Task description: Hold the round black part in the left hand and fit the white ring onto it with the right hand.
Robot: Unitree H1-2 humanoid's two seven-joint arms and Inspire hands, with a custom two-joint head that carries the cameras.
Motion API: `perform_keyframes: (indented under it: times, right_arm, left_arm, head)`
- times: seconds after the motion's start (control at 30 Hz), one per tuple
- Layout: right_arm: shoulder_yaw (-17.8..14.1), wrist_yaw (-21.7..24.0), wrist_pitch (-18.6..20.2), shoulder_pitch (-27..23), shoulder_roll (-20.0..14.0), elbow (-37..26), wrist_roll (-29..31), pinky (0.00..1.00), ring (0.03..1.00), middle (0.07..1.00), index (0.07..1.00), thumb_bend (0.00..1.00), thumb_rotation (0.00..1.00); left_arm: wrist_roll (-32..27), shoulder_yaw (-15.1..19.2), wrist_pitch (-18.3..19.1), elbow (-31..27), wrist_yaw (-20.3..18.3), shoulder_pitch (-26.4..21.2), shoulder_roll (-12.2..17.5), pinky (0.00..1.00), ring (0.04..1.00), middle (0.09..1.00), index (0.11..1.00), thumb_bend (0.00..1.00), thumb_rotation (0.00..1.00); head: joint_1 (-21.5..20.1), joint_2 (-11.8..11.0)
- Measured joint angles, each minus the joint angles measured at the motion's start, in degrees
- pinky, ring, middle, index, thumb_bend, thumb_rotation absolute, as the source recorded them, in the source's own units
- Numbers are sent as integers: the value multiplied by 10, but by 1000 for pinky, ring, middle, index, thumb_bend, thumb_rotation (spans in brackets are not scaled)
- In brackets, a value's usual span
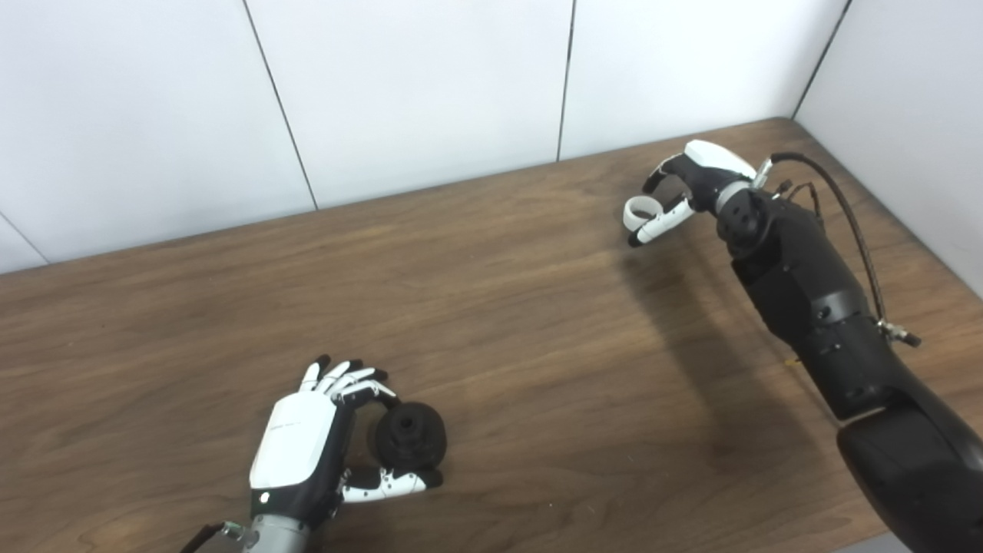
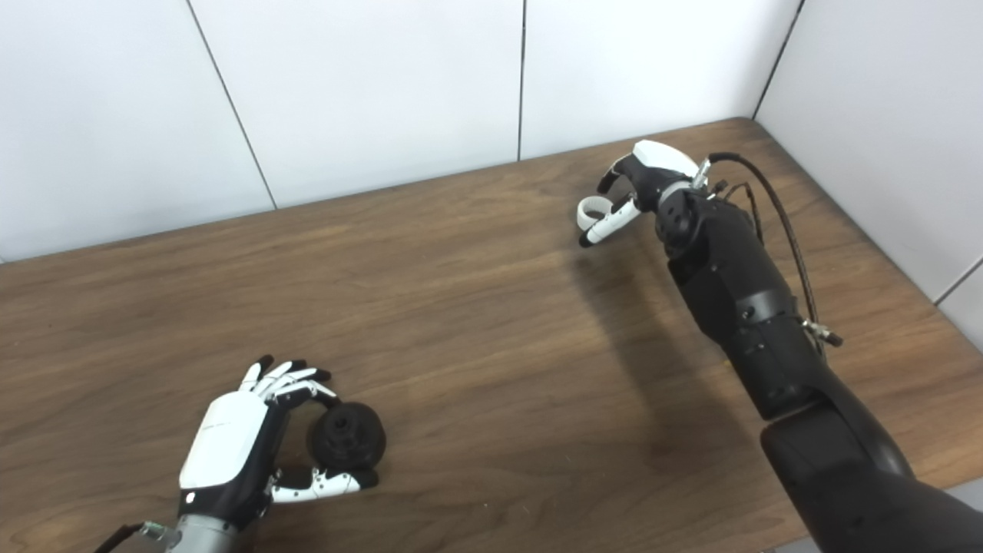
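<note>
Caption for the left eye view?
Left hand grips black part; right hand is open around white ring far across the table.

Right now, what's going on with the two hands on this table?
The left hand is near the front edge of the wooden table, its fingers and thumb curled around the round black part. Whether the part is lifted or resting on the table is unclear. The right hand is far off toward the back right corner, open around the white ring. The two pieces are well apart, so the ring is not yet fitted.
</note>
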Motion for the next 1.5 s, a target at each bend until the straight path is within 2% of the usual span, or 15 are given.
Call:
perform_keyframes:
  times: [1.5]
  right_arm:
    - [29, -16, 0, 2, -10, 0, 13, 952, 966, 879, 650, 789, 252]
  left_arm:
    - [0, 3, 2, -3, -9, -2, 0, 1000, 910, 799, 483, 525, 53]
  head:
    - [0, 7]
